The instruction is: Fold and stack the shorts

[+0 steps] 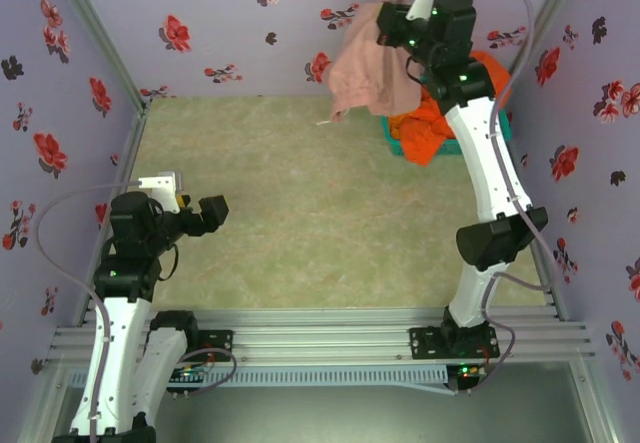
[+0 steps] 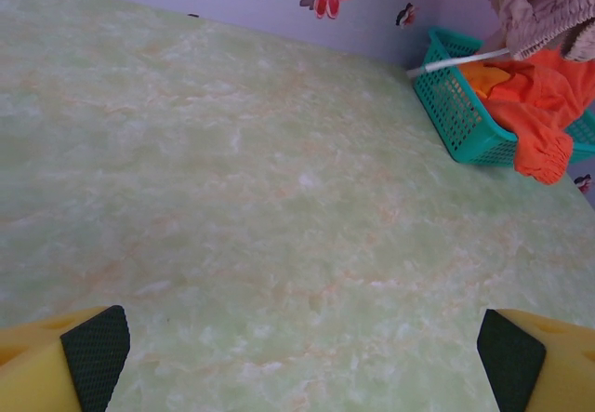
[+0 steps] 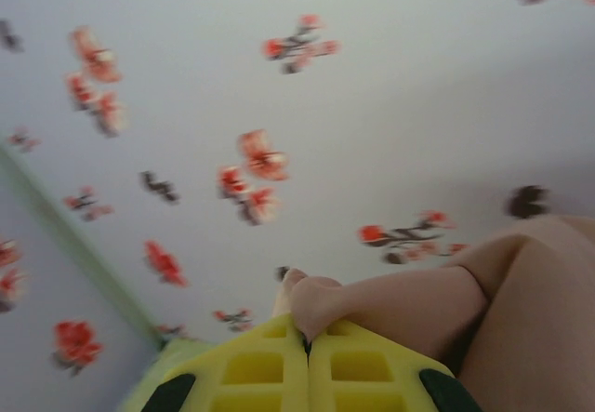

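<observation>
My right gripper (image 3: pixel 307 361) is clamped on the pink shorts (image 3: pixel 409 310) hanging up by the basket (image 2: pixel 456 114), left gripper (image 2: pixel 302 356) wide open, so I'd carry them slowly over the bare table (image 2: pixel 232 198) and lay them flat.

At the far right corner of the table (image 1: pixel 300 193), near the back wall (image 1: pixel 250 23): mesh basket (image 1: pixel 394 144) (image 2: pixel 456 119). In it, spilling over the near rim: heaped shorts (image 1: pixel 428 135) (image 2: pixel 532 105). Above the basket's left side, clear of the table, pinched in the closed right gripper (image 1: pixel 385 18) (image 3: pixel 307 338): hanging shorts (image 1: pixel 358 75) (image 2: pixel 539 3) (image 3: pixel 446 300). By the left edge, well apart from the basket, over bare table: left gripper (image 1: pixel 213 211) (image 2: pixel 302 356), spread wide, facing the basket corner.
</observation>
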Robot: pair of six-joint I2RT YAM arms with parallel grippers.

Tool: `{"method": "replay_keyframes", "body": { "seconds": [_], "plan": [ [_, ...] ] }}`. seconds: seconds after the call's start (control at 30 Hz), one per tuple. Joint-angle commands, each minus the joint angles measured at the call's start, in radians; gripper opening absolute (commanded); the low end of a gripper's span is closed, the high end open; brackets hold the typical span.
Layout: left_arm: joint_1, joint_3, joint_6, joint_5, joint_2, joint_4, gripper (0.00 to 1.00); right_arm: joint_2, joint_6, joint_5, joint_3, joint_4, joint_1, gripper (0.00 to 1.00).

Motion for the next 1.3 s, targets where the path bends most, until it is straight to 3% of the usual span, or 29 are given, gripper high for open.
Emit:
{"method": "replay_keyframes", "body": {
  "seconds": [0.0,0.13,0.2,0.33,0.4,0.5,0.6,0.73,0.93,1.03,1.27],
  "plan": [
    [-0.001,-0.007,0.024,-0.016,-0.021,0.001,0.99,-0.055,0.005,-0.048,0.032,-0.013,0.062,0.0],
    [-0.001,-0.011,0.022,-0.025,-0.039,0.004,0.99,-0.116,-0.071,-0.027,-0.122,-0.033,0.114,0.13],
    [-0.001,-0.015,0.021,-0.032,-0.048,0.01,0.99,-0.175,-0.135,0.022,-0.265,0.002,0.129,0.34],
    [-0.001,-0.019,0.016,-0.053,-0.05,0.011,0.99,-0.307,-0.233,0.102,-0.529,0.062,0.144,0.65],
    [-0.001,-0.026,-0.003,-0.086,-0.047,0.011,0.99,-0.359,-0.282,0.156,-0.619,0.048,0.169,0.74],
    [-0.001,-0.042,-0.092,-0.136,-0.026,0.013,0.99,-0.421,-0.338,0.2,-0.751,0.031,0.224,0.84],
    [-0.001,-0.034,-0.279,-0.188,0.021,-0.003,0.99,-0.458,-0.37,0.224,-0.876,0.011,0.283,0.97],
    [-0.002,-0.047,-0.508,-0.188,0.053,0.011,0.99,-0.507,-0.319,0.261,-1.054,0.06,0.317,0.99],
    [-0.013,-0.253,-0.724,-0.207,0.139,0.241,0.88,-0.564,-0.222,0.261,-1.217,0.086,0.319,0.99],
    [-0.046,-0.298,-0.734,-0.207,0.271,0.381,0.85,-0.603,-0.198,0.264,-1.278,0.095,0.333,0.99],
    [-0.117,-0.238,-0.644,-0.193,0.585,0.528,0.8,-0.683,-0.186,0.289,-1.365,0.065,0.357,0.99]
  ]
}}
